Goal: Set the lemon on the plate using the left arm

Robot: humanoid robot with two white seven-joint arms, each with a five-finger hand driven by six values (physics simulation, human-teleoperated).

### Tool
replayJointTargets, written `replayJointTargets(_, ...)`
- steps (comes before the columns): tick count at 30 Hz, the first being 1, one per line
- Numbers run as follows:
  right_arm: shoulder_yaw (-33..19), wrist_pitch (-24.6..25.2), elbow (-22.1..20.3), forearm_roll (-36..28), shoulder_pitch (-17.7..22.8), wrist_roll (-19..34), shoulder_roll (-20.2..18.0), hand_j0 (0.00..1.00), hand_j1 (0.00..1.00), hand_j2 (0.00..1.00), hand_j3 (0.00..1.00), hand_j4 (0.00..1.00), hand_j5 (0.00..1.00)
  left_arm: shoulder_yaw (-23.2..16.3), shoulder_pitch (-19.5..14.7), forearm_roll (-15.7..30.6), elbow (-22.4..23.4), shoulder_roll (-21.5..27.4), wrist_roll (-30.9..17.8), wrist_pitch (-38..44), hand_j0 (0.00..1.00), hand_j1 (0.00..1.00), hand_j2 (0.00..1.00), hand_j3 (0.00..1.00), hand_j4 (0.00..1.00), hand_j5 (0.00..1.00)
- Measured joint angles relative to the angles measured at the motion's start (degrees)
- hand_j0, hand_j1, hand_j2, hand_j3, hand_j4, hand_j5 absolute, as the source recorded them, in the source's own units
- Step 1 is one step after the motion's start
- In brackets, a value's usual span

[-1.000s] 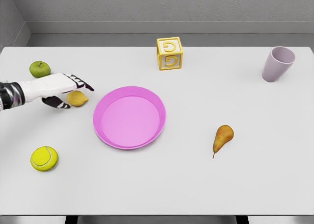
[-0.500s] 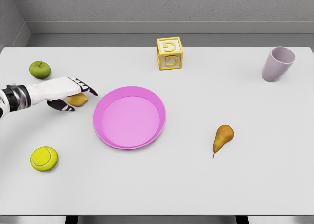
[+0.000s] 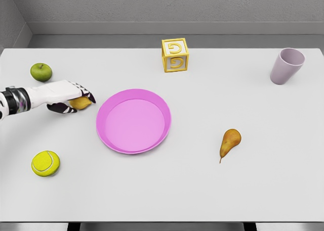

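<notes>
Left arm enters at the frame's left edge, mid-height, forearm nearly level and reaching rightward. Left hand [image 3: 68,96] sits palm-down at middle left, fingers [image 3: 86,94] curled downward, thumb tucked below, closed around the lemon [image 3: 81,103].

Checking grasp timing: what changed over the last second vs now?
The left robot hand slid over the lemon and its fingers curled down around it; the lemon, plainly exposed a second ago, is now mostly covered and looks gripped. It is still on the table, left of the plate, not lifted. Apple, tennis ball, block, cup and pear unchanged.
</notes>
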Motion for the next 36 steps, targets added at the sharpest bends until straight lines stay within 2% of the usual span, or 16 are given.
replayJointTargets(5,0.00,0.00,-0.01,-0.01,0.00,0.00,0.00,1.00,1.00,1.00,1.00,1.00,1.00,-0.18,0.00,0.13,-0.12,-0.01,-0.01,0.06,0.60,0.60,0.60,0.60,0.60,0.60)
replayJointTargets(6,0.00,0.00,-0.01,0.00,0.00,0.00,0.00,1.00,1.00,1.00,1.00,1.00,1.00,-0.18,0.00,0.11,-0.20,0.01,-0.03,0.04,0.57,0.57,0.57,0.57,0.57,0.57)
replayJointTargets(9,0.00,0.00,-0.01,0.00,0.00,0.00,0.00,1.00,1.00,1.00,1.00,1.00,1.00,-0.08,0.00,0.21,-0.51,0.03,-0.06,-0.01,0.57,0.57,0.57,0.57,0.57,0.57)
replayJointTargets(11,0.00,0.00,0.00,-0.02,0.00,-0.01,0.00,1.00,1.00,1.00,1.00,1.00,1.00,0.10,0.00,0.33,-0.74,0.04,-0.07,-0.02,0.52,0.52,0.52,0.52,0.52,0.52)
replayJointTargets(22,0.00,0.00,0.00,0.01,0.00,0.00,0.00,1.00,1.00,1.00,1.00,1.00,1.00,0.71,0.00,0.56,-1.71,0.20,-0.09,-0.04,0.47,0.47,0.47,0.47,0.47,0.47)
replayJointTargets(32,0.00,0.00,0.00,-0.01,0.00,0.00,0.00,1.00,1.00,1.00,1.00,1.00,1.00,2.13,0.26,0.87,-7.60,0.48,-0.28,-0.04,0.48,0.48,0.48,0.48,0.48,0.48)
replayJointTargets(36,0.00,0.00,0.00,0.00,0.00,0.00,0.00,1.00,1.00,1.00,1.00,1.00,1.00,2.97,0.97,0.89,-11.70,0.51,-1.19,-0.06,0.48,0.48,0.48,0.48,0.48,0.48)
